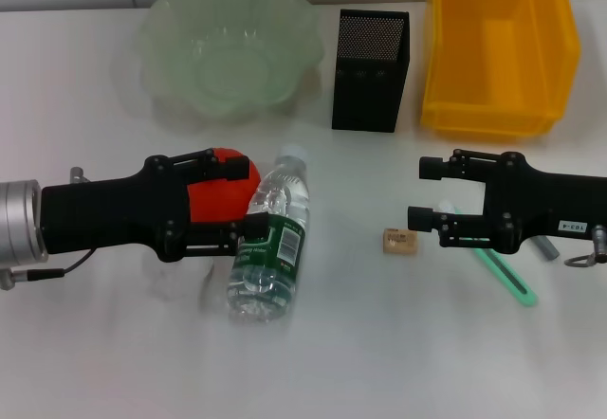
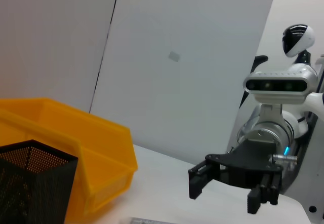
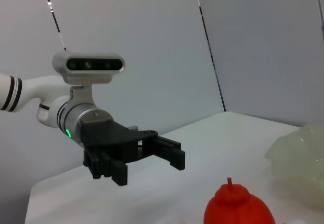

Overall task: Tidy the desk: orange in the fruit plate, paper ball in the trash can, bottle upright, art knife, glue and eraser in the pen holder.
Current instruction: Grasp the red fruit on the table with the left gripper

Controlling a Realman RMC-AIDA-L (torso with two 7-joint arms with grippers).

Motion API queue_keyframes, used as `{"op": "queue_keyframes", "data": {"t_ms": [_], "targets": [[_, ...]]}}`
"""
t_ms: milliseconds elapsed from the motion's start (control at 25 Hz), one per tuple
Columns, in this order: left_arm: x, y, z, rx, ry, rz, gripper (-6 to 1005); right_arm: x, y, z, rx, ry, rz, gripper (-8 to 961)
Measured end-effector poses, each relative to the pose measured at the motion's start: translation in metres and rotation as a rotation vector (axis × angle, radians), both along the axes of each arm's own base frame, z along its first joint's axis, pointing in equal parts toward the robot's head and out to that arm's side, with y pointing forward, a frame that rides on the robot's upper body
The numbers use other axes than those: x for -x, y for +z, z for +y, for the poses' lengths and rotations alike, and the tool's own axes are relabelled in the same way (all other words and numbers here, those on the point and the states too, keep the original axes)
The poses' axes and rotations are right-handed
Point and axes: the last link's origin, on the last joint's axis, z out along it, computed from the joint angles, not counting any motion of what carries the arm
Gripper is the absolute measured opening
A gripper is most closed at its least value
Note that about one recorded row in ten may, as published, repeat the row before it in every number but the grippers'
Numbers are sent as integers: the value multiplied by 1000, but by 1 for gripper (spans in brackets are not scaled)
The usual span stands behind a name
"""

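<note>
Bottle (image 1: 271,239) lies on its side near the tabletop's (image 1: 398,353) front-centre. Left gripper (image 1: 248,203) reaches in level from the left edge, fingers spread above the orange (image 1: 220,190), not clenched; its lower finger hovers above the bottle. Right gripper (image 1: 429,191) extends level from the right edge, jaws released, holding nothing, above the green art knife (image 1: 507,275); eraser (image 1: 399,240) just beside it. Toward the far edge: fruit plate (image 1: 228,47), pen holder (image 1: 371,57), yellow bin (image 1: 500,45).

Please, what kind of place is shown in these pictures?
Probably a robot test room set up as a desk: a plain white table before bare wall panels, with a black mesh pen holder, a yellow bin and a lying bottle.
</note>
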Motion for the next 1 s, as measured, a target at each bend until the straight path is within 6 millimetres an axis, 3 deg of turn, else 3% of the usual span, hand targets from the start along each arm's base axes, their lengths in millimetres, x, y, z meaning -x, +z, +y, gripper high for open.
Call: {"op": "queue_keyframes", "data": {"t_ms": [720,1000], "targets": [[1,-4,-2,15,-14,21,811,0,1,-1,6,-7,10,754],[4,7,20,-132,59,15,803,0,1,0,9,-15,14,754]]}}
